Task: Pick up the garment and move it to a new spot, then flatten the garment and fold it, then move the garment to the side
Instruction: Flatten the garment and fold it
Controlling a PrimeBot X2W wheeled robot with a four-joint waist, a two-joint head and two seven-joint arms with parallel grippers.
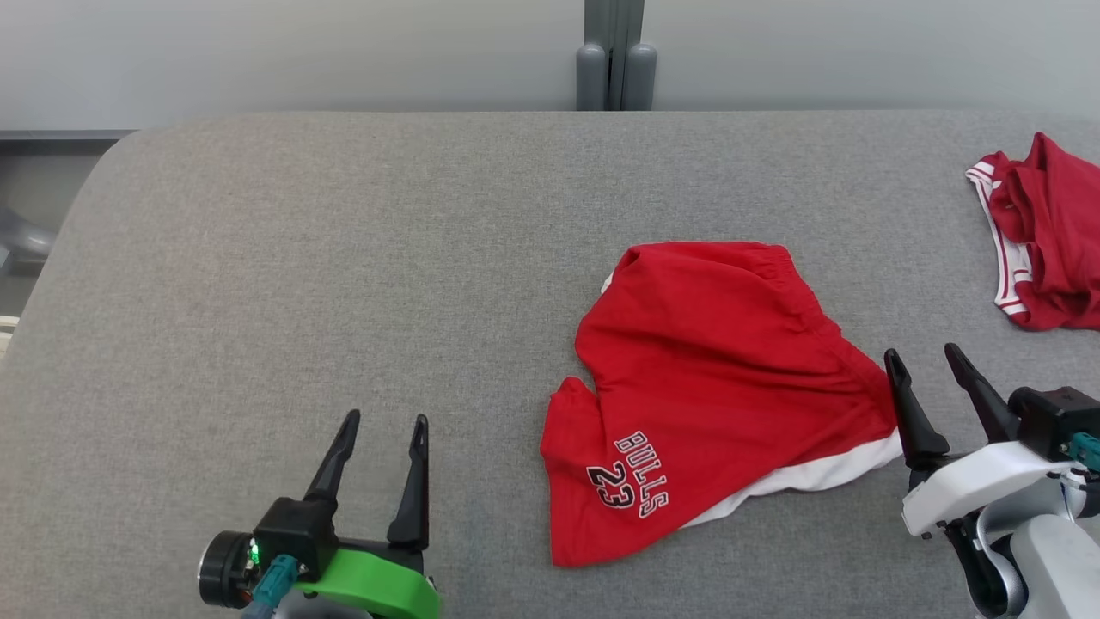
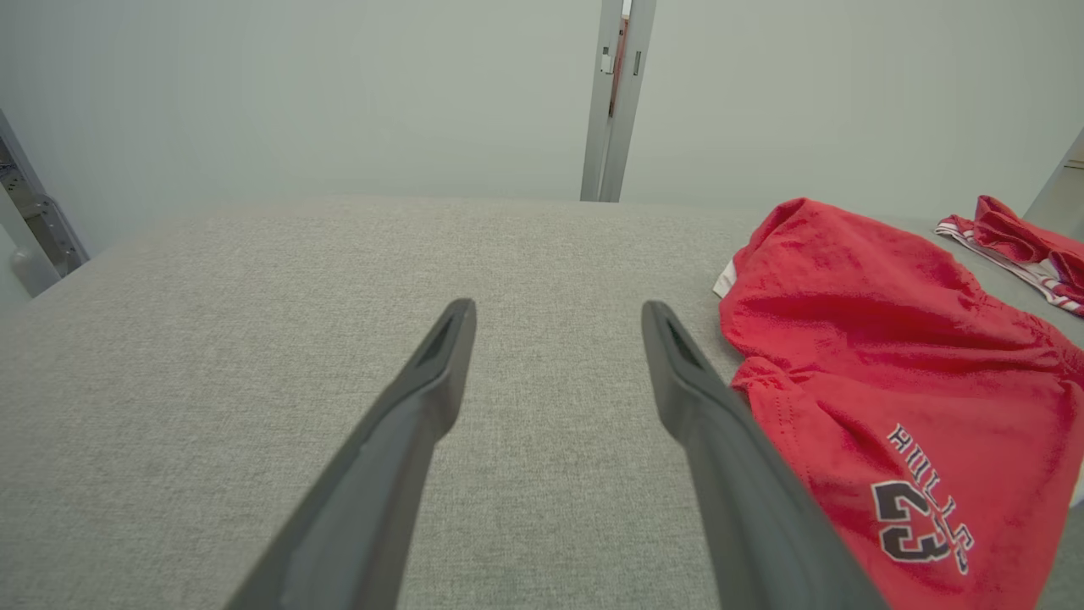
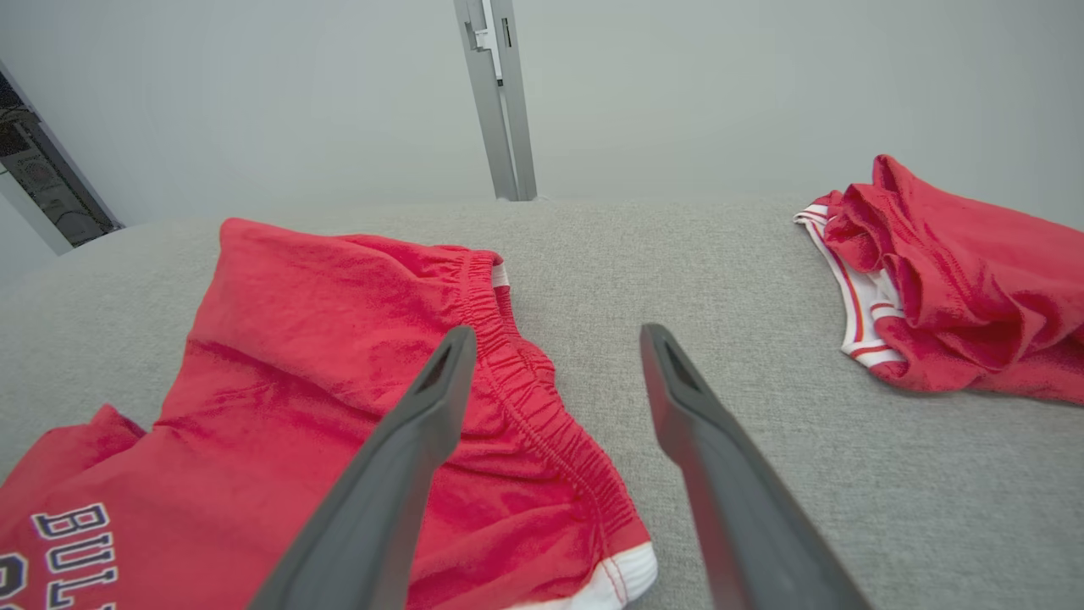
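Lying a little crumpled, the shorts (image 1: 722, 378) rest on the table (image 1: 344, 258), at about 4 o'clock from the middle of the head view. They are red, with a white hem that shows along their edge toward 5 o'clock. The print "BULLS 23" is in dark letters with white outline near their 7 o'clock corner. The elastic waistband runs along the side toward 2 o'clock. The cloth is partly doubled over and has soft wrinkles, so it is not flat.

The right gripper (image 1: 921, 352) is at 3 o'clock from the shorts, just beside the waistband corner. Its two fingers stand apart and nothing is between them. In the right wrist view one finger lies across the waistband, and I cannot tell whether it touches the cloth. The other finger is over bare table.

The left gripper (image 1: 387, 418) is at 8 o'clock from the shorts, well apart from them, over bare table. Its fingers are spread wide too and hold nothing.

A second garment (image 1: 1053, 232), red with white striped trim, lies bunched at 2 o'clock from the shorts, at the edge of the head view. At 12 o'clock, behind the table, a grey post (image 1: 614, 56) stands against a pale wall.
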